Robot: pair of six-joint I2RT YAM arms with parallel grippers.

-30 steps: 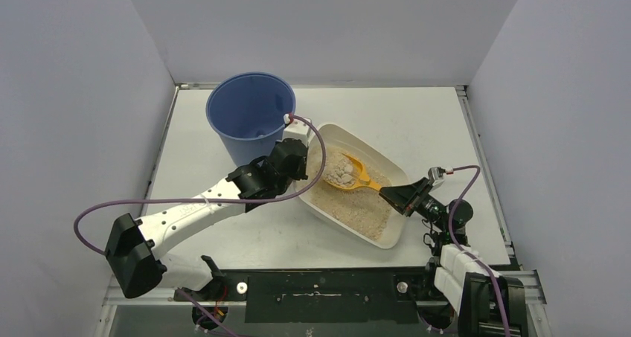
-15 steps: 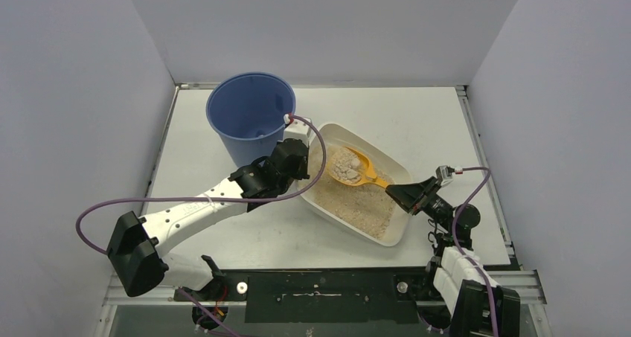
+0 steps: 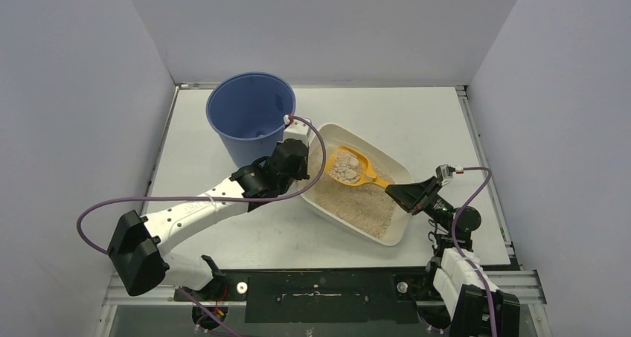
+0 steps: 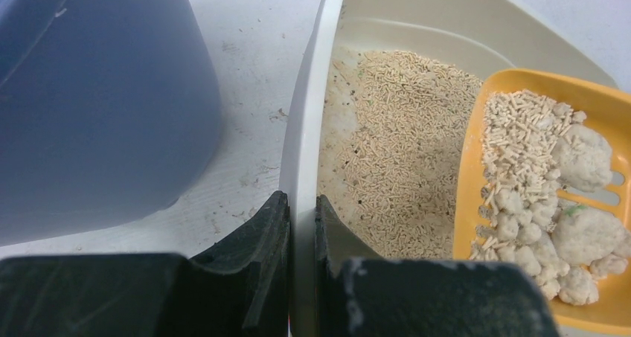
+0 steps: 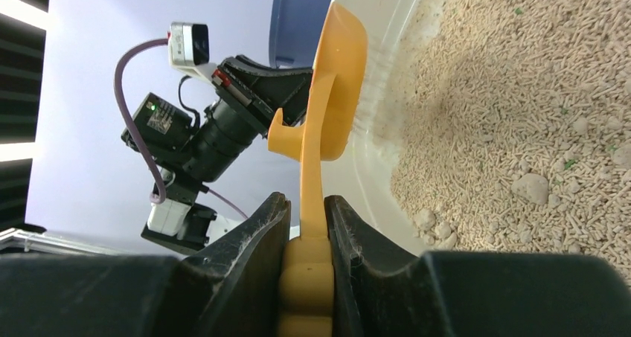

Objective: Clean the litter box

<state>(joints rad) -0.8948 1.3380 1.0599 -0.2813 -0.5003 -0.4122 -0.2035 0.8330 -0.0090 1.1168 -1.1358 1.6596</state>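
Obs: right pincer (image 5: 305, 225) pinches the scoop (image 3: 362, 175) by its handle. Since a second ago the scoop has risen off the granules (image 3: 357, 207), clumps (image 3: 342, 166) aboard. Left pincer (image 4: 301, 210) pinches the rim of the litter box (image 3: 378, 154), which sits on the desk (image 3: 417, 121) beside the bucket (image 3: 249, 114). Judgement: load ready for the bucket.

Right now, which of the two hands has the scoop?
The right hand, shut on the scoop by its handle. The left hand pinches the litter box rim instead.
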